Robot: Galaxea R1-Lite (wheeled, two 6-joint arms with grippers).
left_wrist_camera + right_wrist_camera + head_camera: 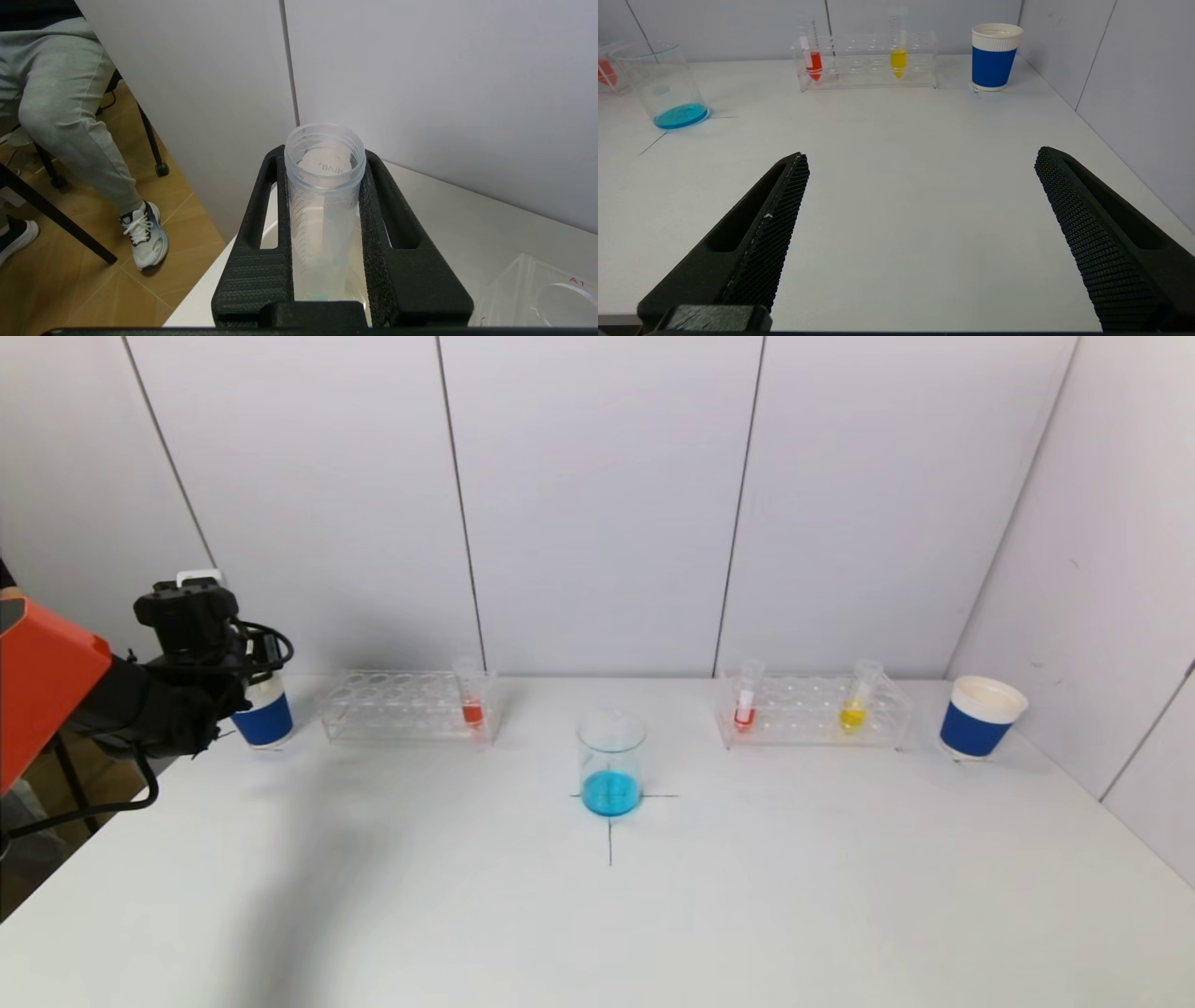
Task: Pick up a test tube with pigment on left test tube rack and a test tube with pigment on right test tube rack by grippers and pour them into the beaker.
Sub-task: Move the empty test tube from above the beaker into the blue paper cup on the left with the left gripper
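My left gripper (250, 683) is at the far left of the table, over a blue-and-white paper cup (266, 721). In the left wrist view the gripper (324, 156) is shut on a clear, nearly empty test tube (322, 219), held upright above the cup's rim (268, 235). The left rack (401, 705) holds a red tube (471, 702). The right rack (812, 711) holds a red tube (745, 702) and a yellow tube (853, 702). The beaker (611, 761) with blue liquid stands at the centre. My right gripper (922, 155) is open and empty, well above the table's near right part.
A second blue-and-white paper cup (980, 717) stands right of the right rack. Wall panels close the back and right side. The table's left edge is close to the left gripper; a seated person's legs (70, 116) show beyond it.
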